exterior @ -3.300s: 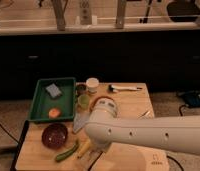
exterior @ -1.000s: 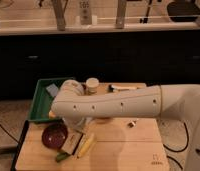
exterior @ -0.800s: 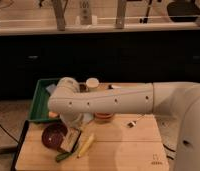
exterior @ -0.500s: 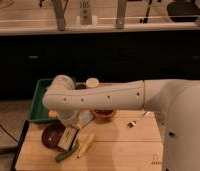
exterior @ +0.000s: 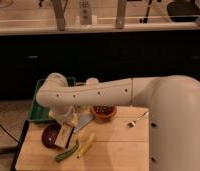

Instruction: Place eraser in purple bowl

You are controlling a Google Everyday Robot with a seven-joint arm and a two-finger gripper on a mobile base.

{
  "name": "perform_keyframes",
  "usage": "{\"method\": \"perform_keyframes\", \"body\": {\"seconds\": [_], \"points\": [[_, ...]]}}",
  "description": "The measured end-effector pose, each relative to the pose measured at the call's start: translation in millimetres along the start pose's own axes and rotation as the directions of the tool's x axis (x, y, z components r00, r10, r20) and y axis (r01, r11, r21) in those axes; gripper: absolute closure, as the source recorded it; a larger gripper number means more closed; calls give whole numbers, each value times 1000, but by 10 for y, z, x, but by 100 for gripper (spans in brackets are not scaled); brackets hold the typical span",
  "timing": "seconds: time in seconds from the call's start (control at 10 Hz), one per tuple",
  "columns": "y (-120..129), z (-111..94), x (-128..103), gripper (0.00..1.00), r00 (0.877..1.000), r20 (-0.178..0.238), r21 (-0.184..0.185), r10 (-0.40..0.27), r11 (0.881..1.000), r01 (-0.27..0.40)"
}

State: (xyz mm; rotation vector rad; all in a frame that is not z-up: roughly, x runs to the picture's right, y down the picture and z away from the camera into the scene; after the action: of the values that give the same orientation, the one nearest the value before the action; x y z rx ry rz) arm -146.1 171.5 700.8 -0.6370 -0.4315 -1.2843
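Swinging left since the earlier frames, the white arm now reaches from the right edge across to the table's point(exterior: 118, 152) left side, and it has carried the eraser along.

Nearest the front edge lie a green vegetable point(exterior: 66, 152) and, just to its right, a long yellow vegetable point(exterior: 86, 145).

Behind them, by the left edge, sits the purple bowl point(exterior: 49, 136). The eraser point(exterior: 65, 134) hangs tilted at the bowl's right rim, clamped in the tool point(exterior: 67, 125), which points down from the arm's wrist. Its long axis slants from upper right down toward the left, with the lower end toward the bowl's dark hollow.

The bowl's middle lies just left of the tool, so a short shift left probably comes before letting go. Whether the eraser touches the rim is unclear.

Farther back, an orange bowl point(exterior: 104, 111) sits under the arm and a green tray point(exterior: 37, 113) stands at the far left corner. A small utensil point(exterior: 136, 120) lies toward the right edge.
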Motion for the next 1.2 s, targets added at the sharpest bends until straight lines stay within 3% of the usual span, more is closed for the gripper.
{"method": "perform_keyframes", "body": {"seconds": [0.5,1.2], "points": [[-302,17,-14,100,995,14,7,-98,995,98],[-675,115,-119,100,976,28,10,-217,976,217]]}}
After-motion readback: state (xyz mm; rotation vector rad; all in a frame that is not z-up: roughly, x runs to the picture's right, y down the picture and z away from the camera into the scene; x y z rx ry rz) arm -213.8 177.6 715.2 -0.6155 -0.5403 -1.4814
